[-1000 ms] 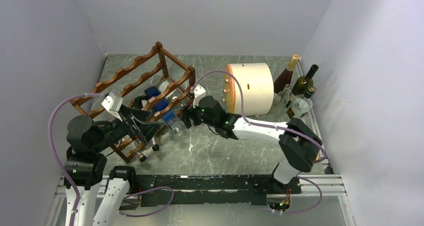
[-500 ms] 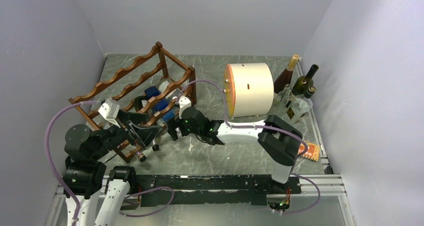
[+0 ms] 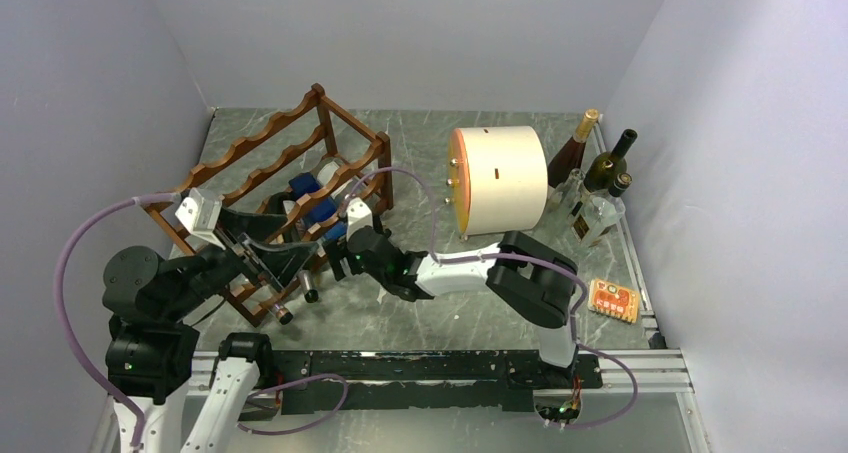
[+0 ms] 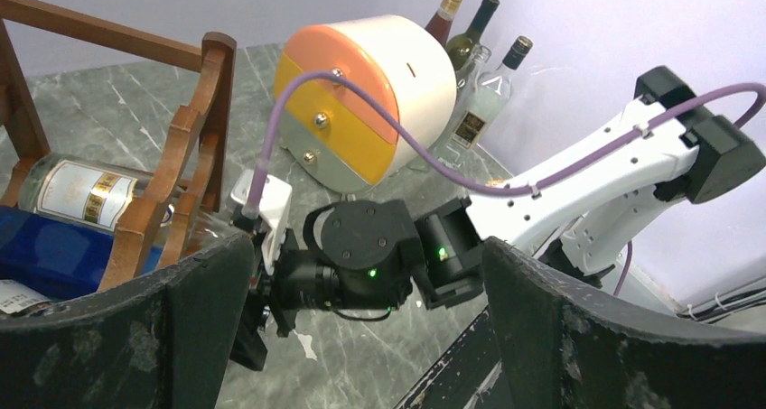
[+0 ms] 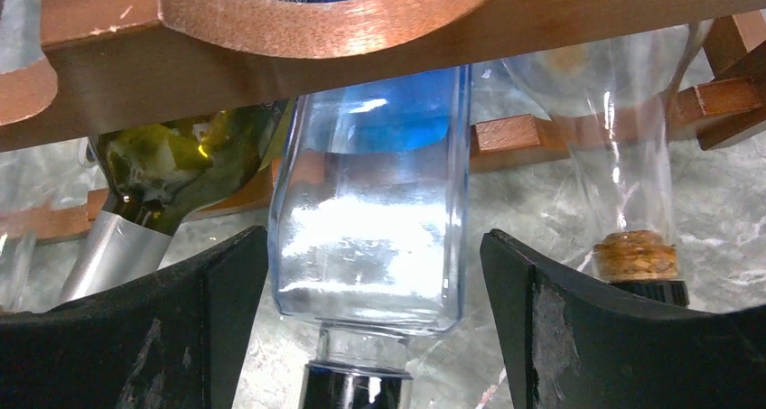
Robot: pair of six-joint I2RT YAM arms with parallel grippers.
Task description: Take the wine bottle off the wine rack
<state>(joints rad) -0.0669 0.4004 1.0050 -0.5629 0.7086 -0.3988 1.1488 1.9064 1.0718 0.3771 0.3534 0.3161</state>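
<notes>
The reddish-brown wine rack (image 3: pixel 290 143) stands at the left with several bottles lying in it. My right gripper (image 3: pixel 342 256) is open at the rack's near right end. In the right wrist view its jaws (image 5: pixel 368 246) stand either side of the shoulder of a clear bottle with a blue label (image 5: pixel 370 219), which lies under a scalloped rail (image 5: pixel 271 30), neck toward me. The left finger is almost touching the glass; the right finger is apart from it. My left gripper (image 3: pixel 295 261) is open and empty in front of the rack, looking across at the right wrist (image 4: pixel 361 246).
A green bottle (image 5: pixel 172 147) and a corked clear bottle (image 5: pixel 637 246) lie either side of the blue-labelled one. A cream drum (image 3: pixel 500 178) lies on its side at centre right. Several bottles (image 3: pixel 595 178) stand at the back right. An orange packet (image 3: pixel 613 300) lies near the right edge.
My right arm has reached left to the rack, bringing its open gripper around the clear bottle's shoulder. My left arm has drawn back a little to the left.
</notes>
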